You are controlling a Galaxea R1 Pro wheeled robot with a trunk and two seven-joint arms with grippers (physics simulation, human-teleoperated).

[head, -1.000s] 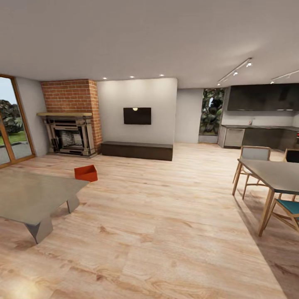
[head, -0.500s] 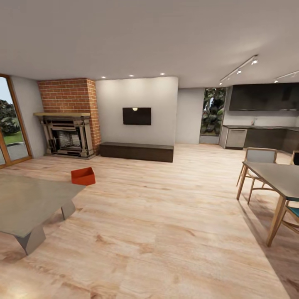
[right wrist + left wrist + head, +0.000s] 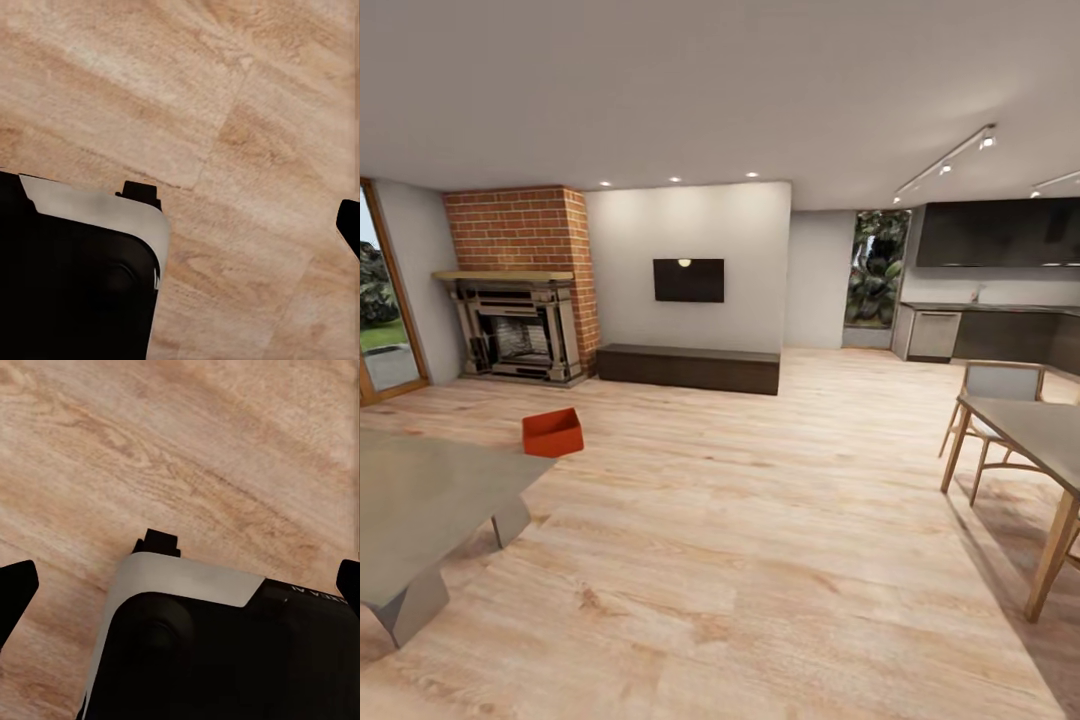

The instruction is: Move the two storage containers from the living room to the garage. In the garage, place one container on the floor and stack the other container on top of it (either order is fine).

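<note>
One orange-red storage container (image 3: 553,432) sits open-topped on the light wood-plank floor of the living room, left of centre in the head view, just beyond the far corner of the grey coffee table (image 3: 420,500). Both wrist views look straight down at the planks over my dark base. My left gripper (image 3: 180,585) is open, its black fingertips (image 3: 16,591) at the two picture edges with nothing between them. My right gripper (image 3: 180,225) is open too, with one fingertip (image 3: 349,225) showing at the edge. The garage is out of view.
A brick fireplace (image 3: 520,320) and a wood-framed glass door (image 3: 385,300) stand at the far left. A low dark bench (image 3: 690,367) runs under a wall screen. A dining table (image 3: 1030,430) with a chair (image 3: 1000,395) is at the right, with kitchen counters (image 3: 990,335) behind.
The whole head view has shifted, so the camera moved. The container and coffee table now sit further left and lower in the picture, and the dining table further right. Nothing itself moved.
</note>
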